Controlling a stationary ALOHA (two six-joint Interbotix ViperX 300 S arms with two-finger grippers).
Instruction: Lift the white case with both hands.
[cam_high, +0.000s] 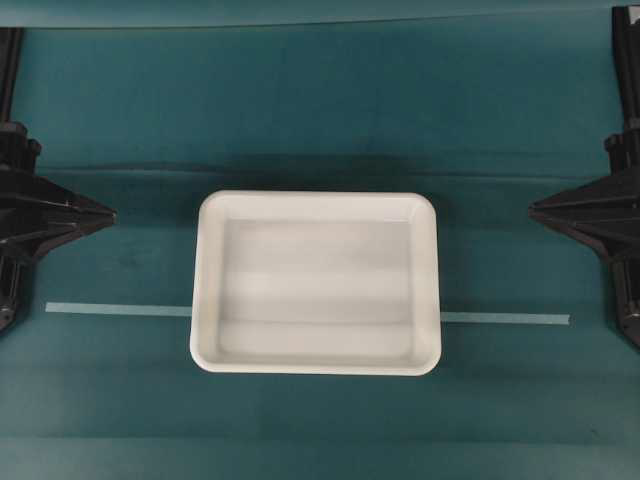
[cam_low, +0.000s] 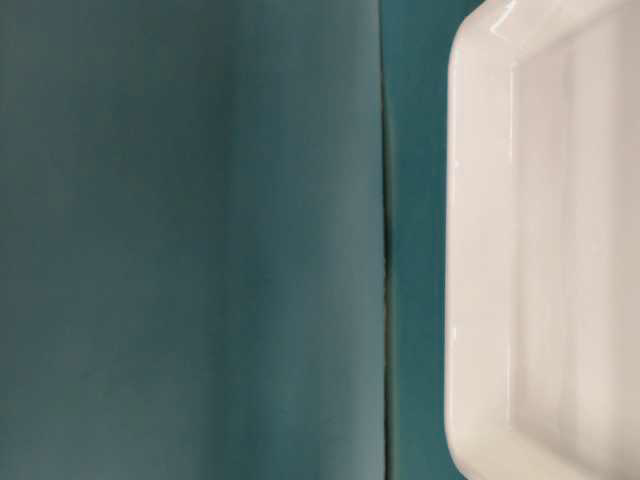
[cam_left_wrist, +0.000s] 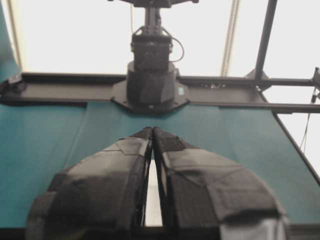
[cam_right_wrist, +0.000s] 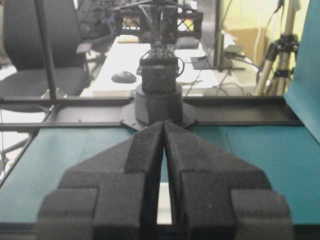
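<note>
White case (cam_high: 315, 283) at frame centre: likely light, stiff, slick; take the short-side rims. Left end effector (cam_high: 108, 213) and right end effector (cam_high: 534, 210) closed, empty, well apart from it.

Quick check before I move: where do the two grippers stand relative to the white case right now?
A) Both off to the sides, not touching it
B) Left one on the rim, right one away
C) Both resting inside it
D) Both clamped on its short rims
A: in the overhead view the left gripper and right gripper sit out at the edges, bare green mat between each and the white case.
</note>
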